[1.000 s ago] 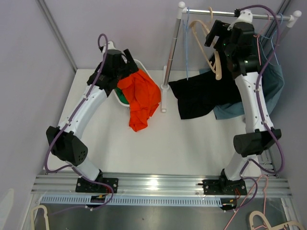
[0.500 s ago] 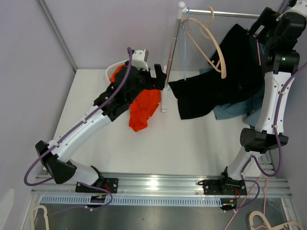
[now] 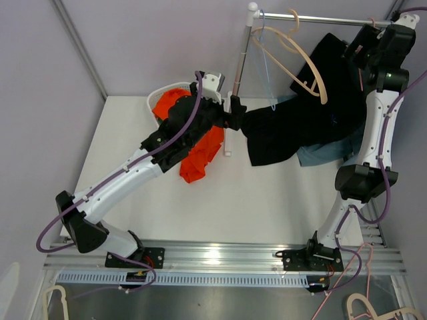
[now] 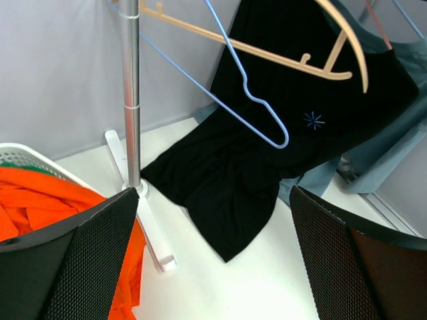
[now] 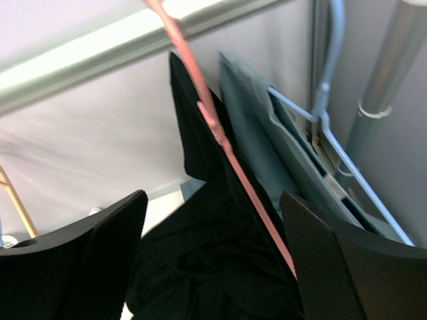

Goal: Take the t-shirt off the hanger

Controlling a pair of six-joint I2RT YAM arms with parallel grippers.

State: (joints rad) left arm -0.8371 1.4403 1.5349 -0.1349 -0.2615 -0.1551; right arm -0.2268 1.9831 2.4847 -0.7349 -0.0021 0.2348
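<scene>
The black t-shirt (image 3: 280, 137) hangs from a pink hanger (image 5: 220, 143) near the right end of the rail (image 3: 333, 20); its lower part lies on the table. My right gripper (image 3: 357, 50) is up by the rail's right end. It is open (image 5: 213, 197), and the pink hanger's arm and the black t-shirt (image 5: 213, 267) run between its fingers. My left gripper (image 3: 235, 110) is open and empty beside the rack pole (image 3: 239, 60). It faces the black t-shirt (image 4: 233, 173), with its open jaws (image 4: 213, 193) high above the hem.
A wooden hanger (image 3: 303, 57) and a blue wire hanger (image 4: 250, 93) hang bare on the rail. A grey-blue shirt (image 3: 320, 155) hangs behind the black one. An orange garment (image 3: 197, 143) spills from the white basket (image 3: 155, 100) at the left. The rack foot (image 4: 157, 237) lies below my left gripper.
My left arm swung right from the basket to the rack pole. My right arm moved to the rail's right end.
</scene>
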